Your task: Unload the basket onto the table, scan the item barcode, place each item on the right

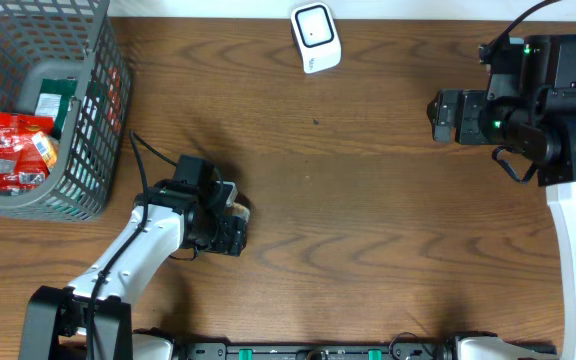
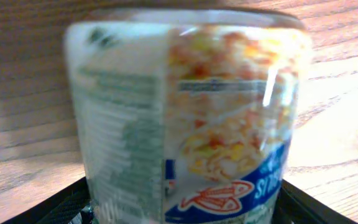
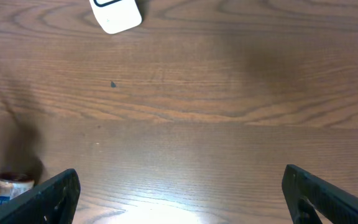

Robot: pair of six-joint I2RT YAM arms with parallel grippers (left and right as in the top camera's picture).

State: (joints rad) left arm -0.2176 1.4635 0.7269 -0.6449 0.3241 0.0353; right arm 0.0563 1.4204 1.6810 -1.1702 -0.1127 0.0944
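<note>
Closest to my left wrist camera is the noodle cup (image 2: 185, 118), blurred and filling almost the whole view, with a printed label of small text, a food photo and a blue band with a red logo. My left gripper (image 1: 230, 225) has its black fingers (image 2: 55, 208) showing at the bottom corners, one on each side of the cup. They sit right at its sides, but I cannot tell whether they are pinching it or merely flanking it.

From overhead, the cup sits on the wooden table (image 1: 368, 200), left of centre and toward the near edge, mostly hidden under the left gripper.

My right gripper (image 3: 179, 193) hovers over bare wood at the far right with its jaws spread wide and nothing between them.

I see the white scanner (image 1: 315, 37) at the far edge of the table near the middle, well apart from the cup. A grey wire basket (image 1: 93, 120) stands in the far left corner, with a red snack packet (image 1: 13, 150) and a green packet beside it inside.
</note>
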